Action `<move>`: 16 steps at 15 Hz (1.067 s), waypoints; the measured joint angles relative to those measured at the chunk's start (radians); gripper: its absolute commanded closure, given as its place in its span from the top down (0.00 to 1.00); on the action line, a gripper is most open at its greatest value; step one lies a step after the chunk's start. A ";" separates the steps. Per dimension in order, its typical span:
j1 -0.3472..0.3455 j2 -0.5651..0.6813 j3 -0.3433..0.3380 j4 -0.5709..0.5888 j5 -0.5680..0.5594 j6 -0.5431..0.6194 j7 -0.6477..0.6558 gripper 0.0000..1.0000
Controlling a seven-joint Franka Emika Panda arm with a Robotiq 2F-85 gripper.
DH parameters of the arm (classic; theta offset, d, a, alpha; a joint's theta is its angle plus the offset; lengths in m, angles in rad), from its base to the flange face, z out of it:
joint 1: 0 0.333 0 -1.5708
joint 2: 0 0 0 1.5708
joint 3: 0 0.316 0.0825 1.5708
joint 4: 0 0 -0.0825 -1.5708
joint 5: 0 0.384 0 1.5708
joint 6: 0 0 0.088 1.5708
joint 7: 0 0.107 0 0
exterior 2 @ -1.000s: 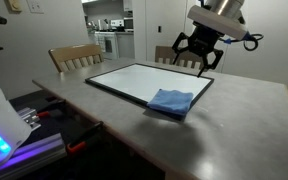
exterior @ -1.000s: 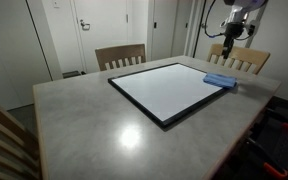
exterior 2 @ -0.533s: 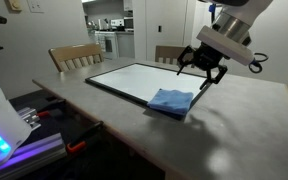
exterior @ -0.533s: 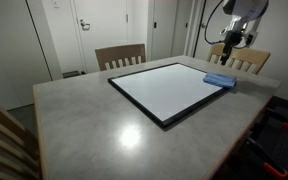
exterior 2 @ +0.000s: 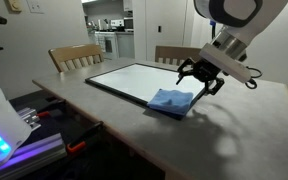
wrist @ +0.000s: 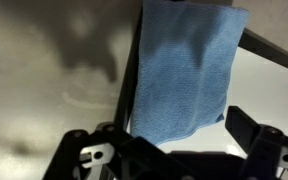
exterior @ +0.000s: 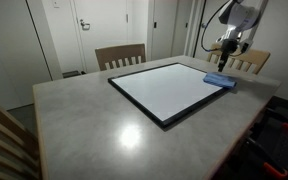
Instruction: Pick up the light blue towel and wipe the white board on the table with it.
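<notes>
Gripper (exterior 2: pixel 200 80) hangs spread wide, light blue towel (exterior 2: pixel 171 101) just beneath it across white board (exterior 2: pixel 134 80) edge, apparently poised for pinching.

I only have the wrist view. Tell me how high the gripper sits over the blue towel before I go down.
Observer: In an exterior view the gripper hangs above the light blue towel with a clear gap, touching nothing.
Operator: Give me the jaws.
Observer: Open, with the fingers spread wide in that same view.
Operator: Now tell me what stands beyond the towel.
Observer: A wooden chair stands at the edge of the table just behind the towel, under the arm.
</notes>
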 measured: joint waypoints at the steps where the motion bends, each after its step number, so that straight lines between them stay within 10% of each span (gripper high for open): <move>1: -0.001 0.008 0.001 0.008 0.000 -0.011 0.000 1.00; 16: -0.030 0.065 0.000 0.028 -0.009 -0.099 0.000 1.00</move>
